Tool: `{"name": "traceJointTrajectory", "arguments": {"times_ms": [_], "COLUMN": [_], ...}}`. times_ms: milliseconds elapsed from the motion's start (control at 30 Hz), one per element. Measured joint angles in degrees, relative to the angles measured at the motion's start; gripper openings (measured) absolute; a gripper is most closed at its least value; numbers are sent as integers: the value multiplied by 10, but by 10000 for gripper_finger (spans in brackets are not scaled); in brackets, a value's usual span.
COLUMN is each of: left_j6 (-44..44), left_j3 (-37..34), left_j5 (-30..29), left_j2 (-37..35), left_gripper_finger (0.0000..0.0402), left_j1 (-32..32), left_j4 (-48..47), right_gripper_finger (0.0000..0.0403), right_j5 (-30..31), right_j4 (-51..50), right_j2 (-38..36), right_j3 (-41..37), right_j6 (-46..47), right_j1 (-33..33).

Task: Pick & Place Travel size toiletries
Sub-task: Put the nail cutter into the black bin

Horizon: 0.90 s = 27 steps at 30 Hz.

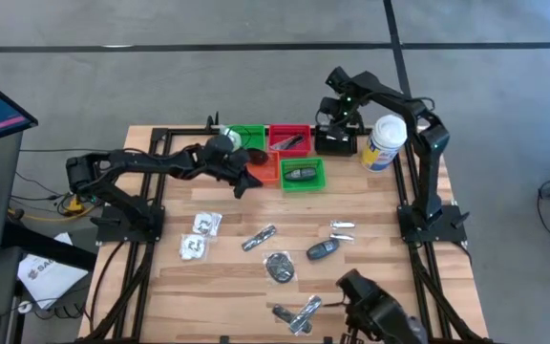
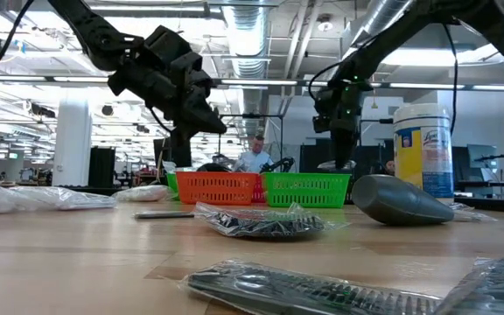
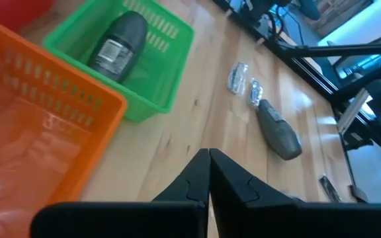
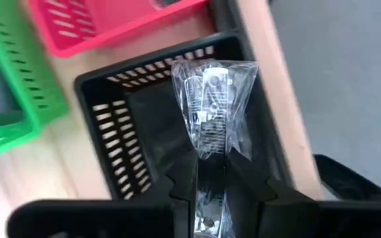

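Note:
My right gripper (image 4: 210,177) hangs over the black tray (image 4: 127,116) at the table's far side, shut on a clear packet with a silvery piece inside (image 4: 213,99). In the high view it (image 1: 337,119) stands above that tray (image 1: 335,143). My left gripper (image 3: 208,165) is shut and holds nothing, above bare wood beside the orange tray (image 3: 38,125); the high view shows it (image 1: 248,180) there. A dark grey oval (image 3: 119,41) lies in the green tray (image 1: 304,174). Loose toiletries lie on the near table: clear packets (image 1: 200,234), silvery sachets (image 1: 259,237), a black round piece (image 1: 280,268), a grey oval (image 1: 323,250). My right gripper pinches the clear packet between its two fingers (image 4: 184,175) at the packet's upper end (image 4: 210,155), coming from above and pointing down. The packet hangs below the fingertips inside the black tray's opening. Whether its lower end touches the tray floor, I cannot tell.
A tall white canister (image 1: 385,141) stands right of the black tray. A red tray (image 1: 289,139) and a second green tray (image 1: 246,137) sit along the far edge. More plastic-wrapped pieces (image 1: 299,313) lie at the near edge. People and machinery show beyond the table in the low view.

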Motion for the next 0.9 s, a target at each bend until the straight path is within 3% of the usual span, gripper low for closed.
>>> {"name": "traceJointTrajectory", "arguments": {"times_ms": [367,900], "left_j6": [0,-2], "left_j3": [0,0], "left_j5": [0,-1], "left_j2": [0,0], "left_gripper_finger": [0,0], "left_j1": [3,2], "left_j4": [-5,-15], "right_gripper_finger": [48,48], "right_j5": [-18,-16], "right_j4": [-23,66], "right_j2": [-12,-115], "right_j3": [-12,-183], "right_j6": [-46,-72], "right_j1": [-31,-33]}}
